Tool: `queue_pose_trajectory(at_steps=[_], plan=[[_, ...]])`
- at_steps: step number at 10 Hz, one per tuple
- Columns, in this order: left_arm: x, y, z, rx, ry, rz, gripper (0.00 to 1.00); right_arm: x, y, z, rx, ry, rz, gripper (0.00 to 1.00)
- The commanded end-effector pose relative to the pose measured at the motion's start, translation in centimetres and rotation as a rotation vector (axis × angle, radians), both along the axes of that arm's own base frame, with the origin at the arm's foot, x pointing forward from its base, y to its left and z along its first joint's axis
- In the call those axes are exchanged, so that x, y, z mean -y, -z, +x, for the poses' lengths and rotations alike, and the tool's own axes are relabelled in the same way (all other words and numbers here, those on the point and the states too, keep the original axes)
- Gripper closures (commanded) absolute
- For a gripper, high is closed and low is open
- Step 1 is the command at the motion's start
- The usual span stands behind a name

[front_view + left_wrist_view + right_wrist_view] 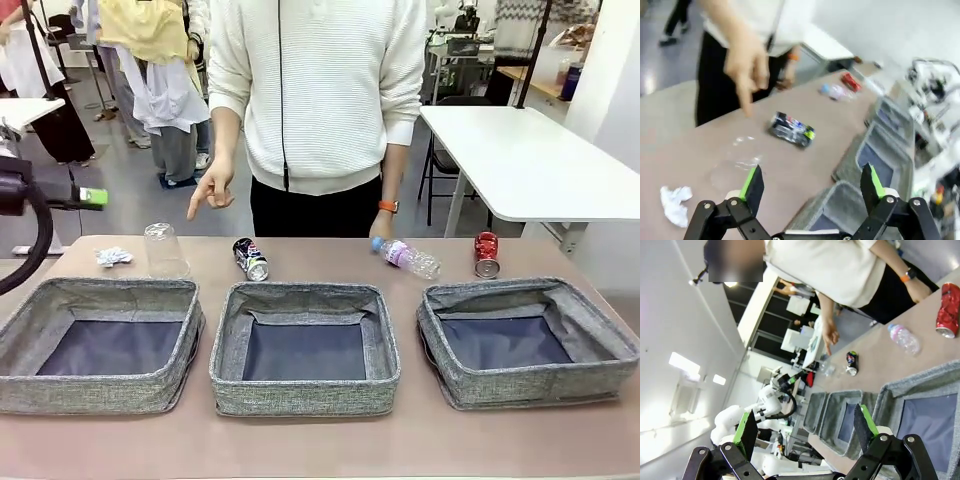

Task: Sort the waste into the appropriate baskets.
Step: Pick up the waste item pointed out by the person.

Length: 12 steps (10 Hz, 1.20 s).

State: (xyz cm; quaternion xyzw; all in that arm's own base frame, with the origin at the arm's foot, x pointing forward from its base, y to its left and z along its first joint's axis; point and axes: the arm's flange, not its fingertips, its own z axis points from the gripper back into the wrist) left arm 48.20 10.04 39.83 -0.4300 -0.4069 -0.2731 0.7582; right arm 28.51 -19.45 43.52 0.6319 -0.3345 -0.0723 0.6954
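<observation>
Three grey baskets stand in a row: left (100, 395), middle (305, 397), right (530, 385), all empty. Behind them lies the waste: crumpled white paper (113, 257), an upturned clear cup (164, 250), a dark crushed can (250, 258), a clear bottle (408, 257) and a red can (486, 254). My left gripper (810, 172) hangs open above the table's left end, left of the cup (735, 167), with the paper (675, 202) beside it and the dark can (791, 129) beyond. My right gripper (804, 415) is open, high up to the right of the right basket (920, 385).
A person in a white sweater stands at the far side. One hand (210, 190) points down toward the clear cup; the other (382, 225) rests by the bottle. A white table (530, 160) stands behind on the right. A black cable (30, 240) loops at the left edge.
</observation>
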Motion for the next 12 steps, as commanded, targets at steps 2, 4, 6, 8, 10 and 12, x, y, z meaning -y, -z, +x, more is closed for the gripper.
queue_pose_trajectory(at_steps=[2,4,6,8,10,12], plan=[[-0.6,2.4,-0.8,0.323,0.291,0.103,0.0,0.0,-0.1,0.2,0.036,0.008,0.003,0.0],[0.3,3.5,-0.4,0.427,0.137,0.221,0.0,0.0,-0.1,0.2,0.036,0.008,0.003,0.0],[0.1,2.7,-0.8,0.285,0.278,0.157,0.0,0.0,-0.1,0.2,0.036,0.008,0.003,0.0],[-0.1,3.1,-0.6,0.339,0.254,0.192,0.0,0.0,-0.1,0.2,0.036,0.008,0.003,0.0],[-1.7,4.5,4.8,0.469,0.128,0.388,0.0,0.0,-0.1,0.2,0.036,0.008,0.003,0.0],[-0.9,5.7,7.9,0.459,0.15,0.389,0.0,0.0,-0.1,0.2,0.036,0.008,0.003,0.0]])
